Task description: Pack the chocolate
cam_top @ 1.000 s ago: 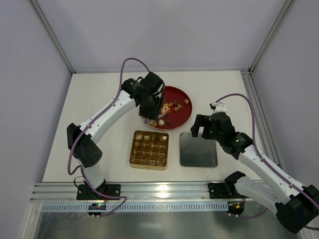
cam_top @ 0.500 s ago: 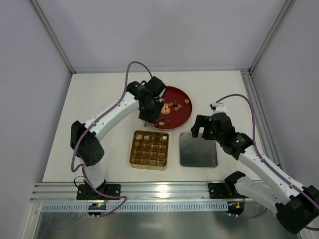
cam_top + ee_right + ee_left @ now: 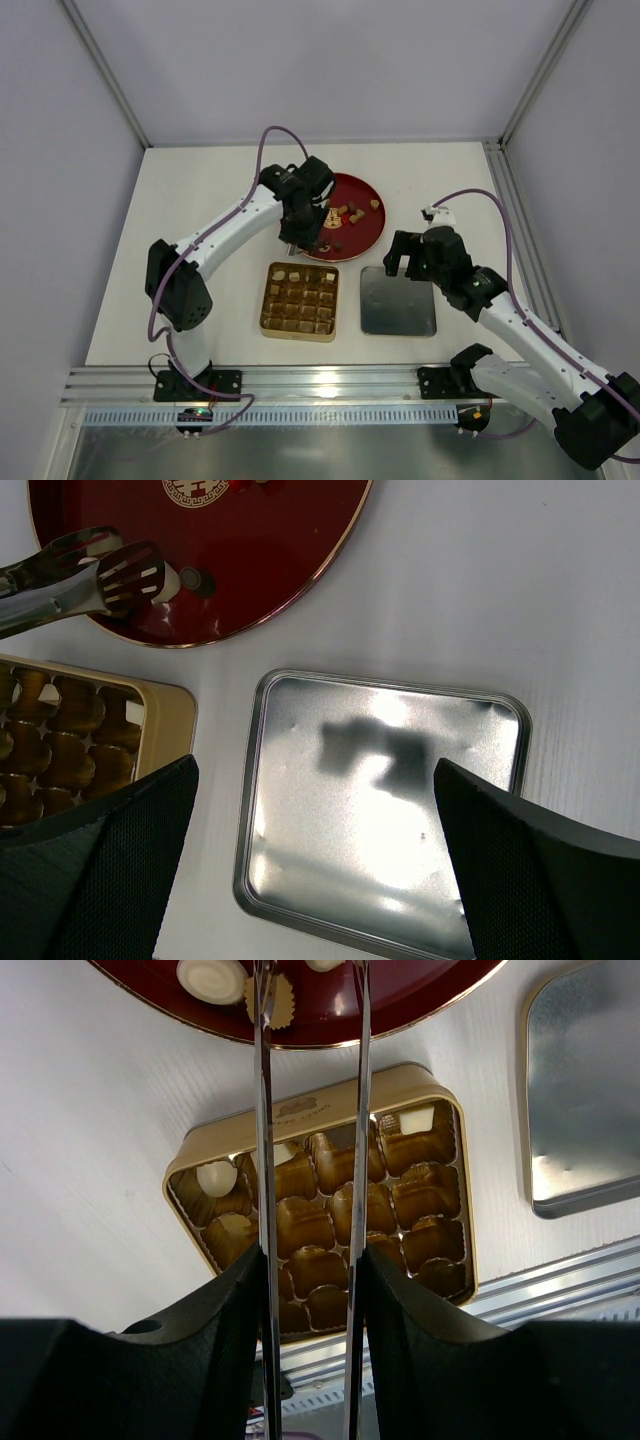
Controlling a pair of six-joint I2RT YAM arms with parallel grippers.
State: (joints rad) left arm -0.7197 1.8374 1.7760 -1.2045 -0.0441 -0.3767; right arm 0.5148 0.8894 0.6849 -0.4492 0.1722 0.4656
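Note:
The chocolate [image 3: 350, 212] lies as several brown, tan and cream pieces on the round red plate [image 3: 365, 235]. A few cream pieces [image 3: 217, 1177] sit in the gold gridded box [image 3: 300, 322]. My left gripper [image 3: 300, 228] is shut on metal tongs [image 3: 265, 1110], above the box's far edge. The tong tips [image 3: 125, 575] hover over the plate's near-left part beside a white piece [image 3: 168, 578]. I cannot tell if they grip anything. My right gripper [image 3: 415, 262] is open and empty above the silver lid [image 3: 390, 800].
The silver lid [image 3: 397, 300] lies flat to the right of the gold box [image 3: 160, 705]. The plate [image 3: 250, 560] is just beyond both. Aluminium rails run along the table's near edge and right side.
My left wrist has moved down a little over the plate's near-left edge, carrying the tongs. The right arm has not moved.

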